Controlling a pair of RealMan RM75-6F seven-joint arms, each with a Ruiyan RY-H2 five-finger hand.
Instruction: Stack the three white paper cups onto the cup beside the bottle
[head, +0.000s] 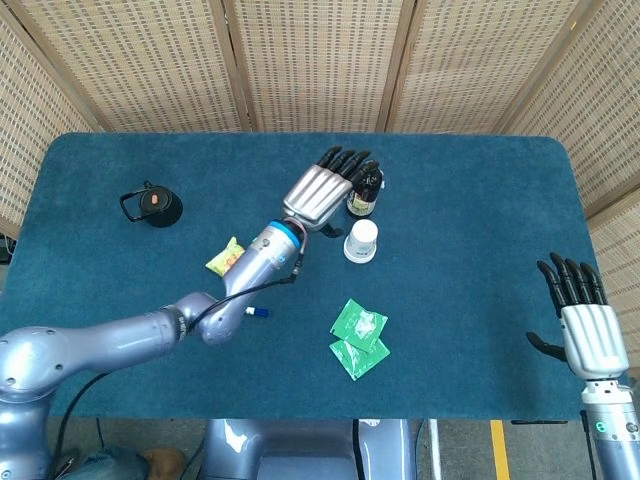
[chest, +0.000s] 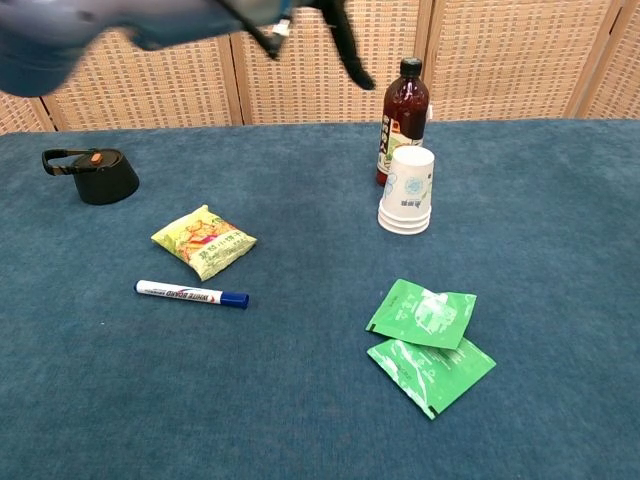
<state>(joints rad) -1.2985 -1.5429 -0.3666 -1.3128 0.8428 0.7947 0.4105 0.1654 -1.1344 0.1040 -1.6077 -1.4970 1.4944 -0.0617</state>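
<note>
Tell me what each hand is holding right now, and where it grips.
Nothing is held. The left hand is open above the table, clear of the cup stack; the right hand is open too.

Both arms are glossy blue-grey metal. The left hand (head: 322, 188) has a ribbed silver back, black fingers and a bright blue wrist ring; the right hand (head: 582, 322) has no blue ring.
</note>
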